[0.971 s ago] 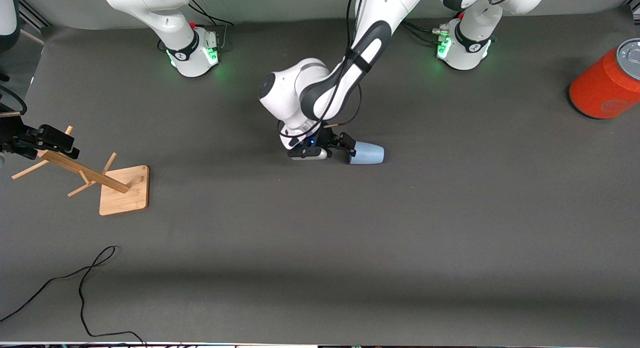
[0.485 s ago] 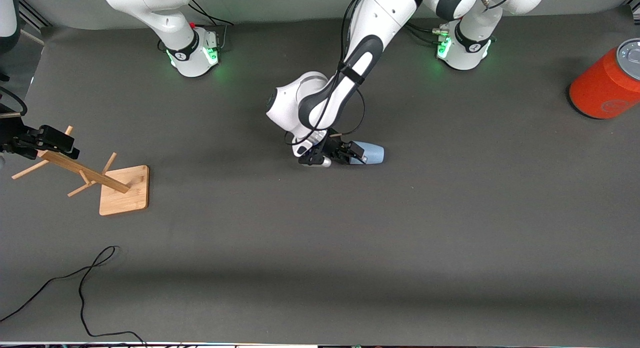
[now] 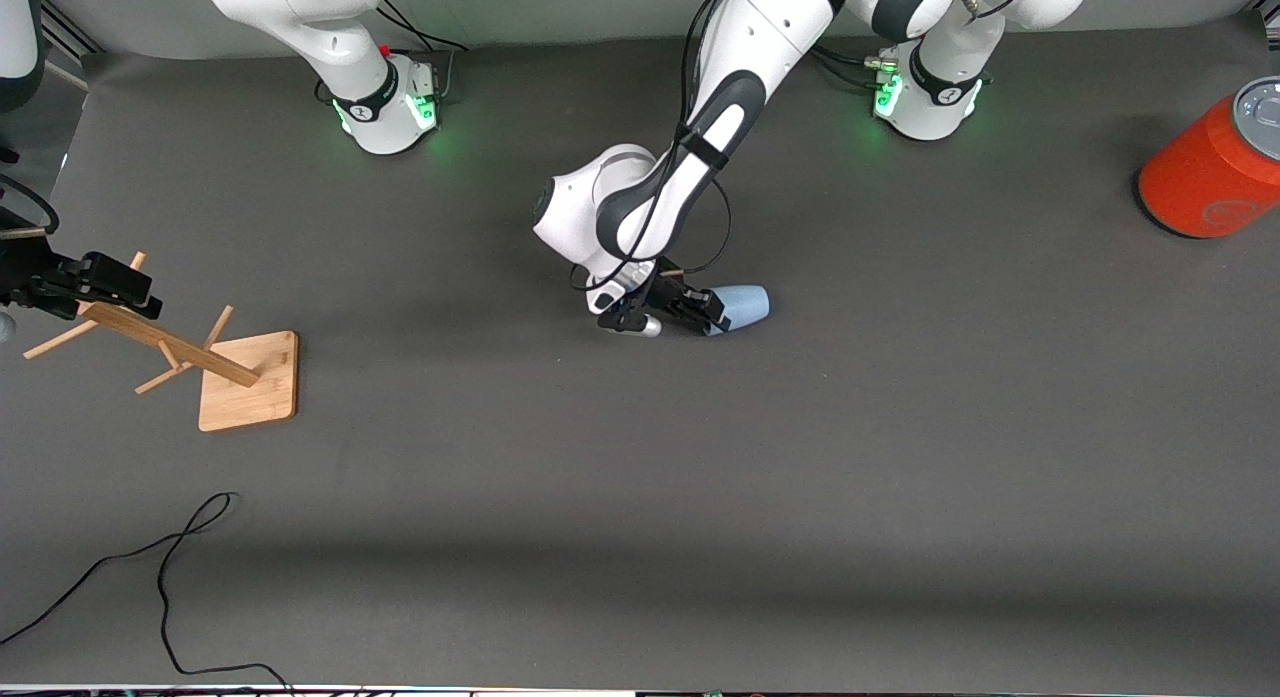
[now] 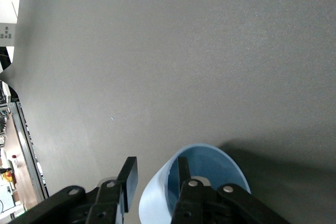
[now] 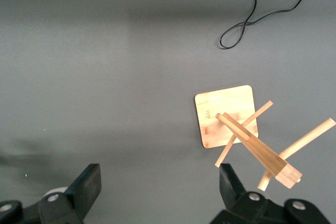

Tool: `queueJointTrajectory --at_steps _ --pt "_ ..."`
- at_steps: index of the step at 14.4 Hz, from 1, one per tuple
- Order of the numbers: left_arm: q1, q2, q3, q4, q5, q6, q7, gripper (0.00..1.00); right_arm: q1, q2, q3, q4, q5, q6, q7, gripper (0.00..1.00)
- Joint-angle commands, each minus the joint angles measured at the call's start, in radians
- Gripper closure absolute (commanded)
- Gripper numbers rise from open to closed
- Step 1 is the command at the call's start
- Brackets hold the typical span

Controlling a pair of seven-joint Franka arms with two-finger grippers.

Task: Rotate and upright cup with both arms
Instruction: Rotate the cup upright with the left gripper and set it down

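Observation:
The light-blue cup lies on its side in the middle of the table, its open rim toward the right arm's end. My left gripper is low at the rim. In the left wrist view the cup shows its blue inside. The left gripper straddles the rim wall, one finger inside, the other outside with a small gap, and it is closing. My right gripper waits open and empty over the wooden rack; it also shows in the right wrist view.
A wooden peg rack stands at the right arm's end, also in the right wrist view. A large orange can stands at the left arm's end. A black cable lies nearer the front camera.
My left gripper has slid toward the cup and one finger has gone inside the rim. The cup has tilted slightly. The right arm has not moved.

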Motion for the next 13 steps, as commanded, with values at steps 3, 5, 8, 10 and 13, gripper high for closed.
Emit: queueJointTrajectory --at_steps 3,5,8,10,13 --pt "-0.007 0.027 0.003 0.024 0.019 -0.034 0.023 1.0 0.016 -0.01 -0.015 -0.012 -0.004 0.001 -0.024 0.0" --pt "-0.002 0.025 0.004 0.019 0.019 -0.032 0.032 1.0 0.016 -0.01 -0.015 -0.012 -0.004 -0.002 -0.023 0.0" --pt "0.001 0.007 0.017 0.053 0.011 -0.102 0.145 1.0 0.016 -0.009 -0.015 -0.012 -0.004 -0.001 -0.023 0.0" --pt "0.01 -0.016 0.046 0.163 0.0 -0.197 0.211 1.0 0.016 -0.009 -0.015 -0.011 -0.004 -0.001 -0.012 0.0" --pt "0.085 -0.05 0.04 0.322 -0.036 -0.244 0.253 1.0 0.018 -0.009 -0.011 -0.011 -0.004 -0.002 -0.009 0.0"
